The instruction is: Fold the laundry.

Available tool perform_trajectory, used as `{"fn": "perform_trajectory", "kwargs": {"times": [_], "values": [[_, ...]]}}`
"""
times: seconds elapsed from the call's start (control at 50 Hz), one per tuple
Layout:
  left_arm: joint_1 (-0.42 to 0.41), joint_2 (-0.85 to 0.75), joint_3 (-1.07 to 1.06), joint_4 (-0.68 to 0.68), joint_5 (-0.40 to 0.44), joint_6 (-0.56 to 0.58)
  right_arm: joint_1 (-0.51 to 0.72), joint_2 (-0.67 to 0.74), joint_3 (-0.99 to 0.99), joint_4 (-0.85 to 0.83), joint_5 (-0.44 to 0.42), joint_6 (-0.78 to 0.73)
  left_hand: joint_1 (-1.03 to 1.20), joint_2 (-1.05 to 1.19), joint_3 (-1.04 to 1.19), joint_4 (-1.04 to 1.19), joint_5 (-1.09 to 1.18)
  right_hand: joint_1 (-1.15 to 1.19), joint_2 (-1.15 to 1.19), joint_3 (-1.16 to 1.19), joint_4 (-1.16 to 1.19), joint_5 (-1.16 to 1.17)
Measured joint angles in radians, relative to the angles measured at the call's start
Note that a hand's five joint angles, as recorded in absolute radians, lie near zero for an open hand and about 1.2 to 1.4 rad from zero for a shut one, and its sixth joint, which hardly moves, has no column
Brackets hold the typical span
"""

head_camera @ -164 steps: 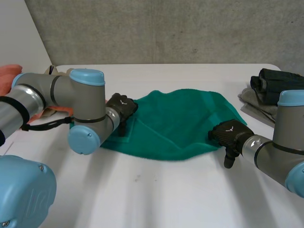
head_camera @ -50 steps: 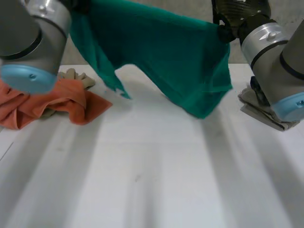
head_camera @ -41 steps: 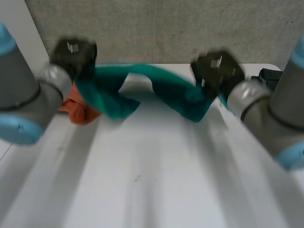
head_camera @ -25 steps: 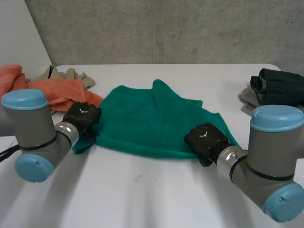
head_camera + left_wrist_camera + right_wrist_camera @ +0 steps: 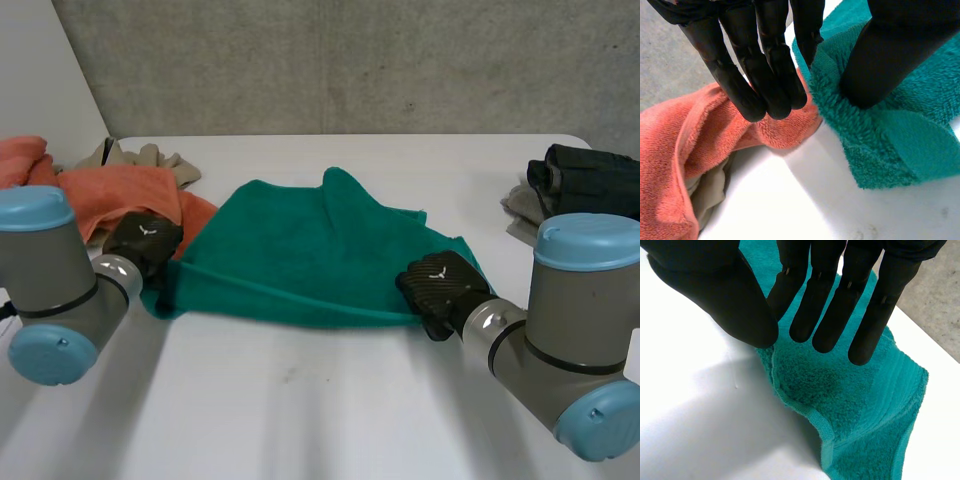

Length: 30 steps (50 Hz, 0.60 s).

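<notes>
The green towel (image 5: 310, 255) lies spread, somewhat rumpled, across the middle of the white table (image 5: 330, 410), with a small peak of cloth standing at its 12 o'clock edge. The left hand (image 5: 143, 240) is at the towel's 8 o'clock corner. In its wrist view the thumb (image 5: 880, 60) is sunk into the pile there and the fingers (image 5: 765, 75) reach straight out beside it, their tips over an orange cloth (image 5: 120, 195). The towel's edge rises between the thumb and the nearest finger, so the hand appears to pinch that corner, though the contact itself is partly hidden. The right hand (image 5: 440, 285) is at the towel's 4 o'clock corner. Its fingers (image 5: 825, 310) are straight and spread above the cloth, and the thumb meets the nearest finger at the hem, pinching the towel's edge. The towel corner is creased beneath them. The orange cloth is heaped at the table's 10 o'clock, touching the towel's corner, with a beige cloth (image 5: 140, 157) behind it. A pile of dark clothes (image 5: 590, 180) sits at the table's 2 o'clock, well apart from the towel.
</notes>
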Motion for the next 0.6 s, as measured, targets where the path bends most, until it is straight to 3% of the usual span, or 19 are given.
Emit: {"fn": "perform_trajectory", "kwargs": {"times": [0.02,0.1,0.16,0.36,0.6], "values": [[0.001,0.006,-0.002,-0.005,0.001,0.0,-0.001,0.0,-0.002,0.001,0.003,0.002,0.0,0.006,0.006,0.004,0.0,-0.029,-0.04,-0.044,-0.043,-0.045],[0.006,0.047,-0.011,-0.043,0.011,-0.001,-0.015,-0.008,-0.021,0.016,0.021,0.031,0.0,0.006,0.006,0.004,0.0,-0.519,-0.558,-0.556,-0.561,-0.574],[0.01,0.085,-0.02,-0.071,0.025,-0.004,-0.037,-0.02,-0.043,0.047,0.038,0.074,0.0,0.006,0.006,0.004,0.0,-0.602,-0.649,-0.661,-0.663,-0.686],[0.027,0.21,-0.022,-0.134,0.08,-0.036,-0.134,-0.024,-0.122,0.26,0.048,0.242,0.0,0.006,0.006,0.004,0.0,-0.616,-0.666,-0.681,-0.685,-0.709],[0.044,0.225,0.053,-0.187,0.086,-0.103,-0.196,0.038,-0.051,0.17,-0.053,0.052,0.0,0.006,0.006,0.005,0.0,-0.612,-0.664,-0.679,-0.682,-0.672]]}}
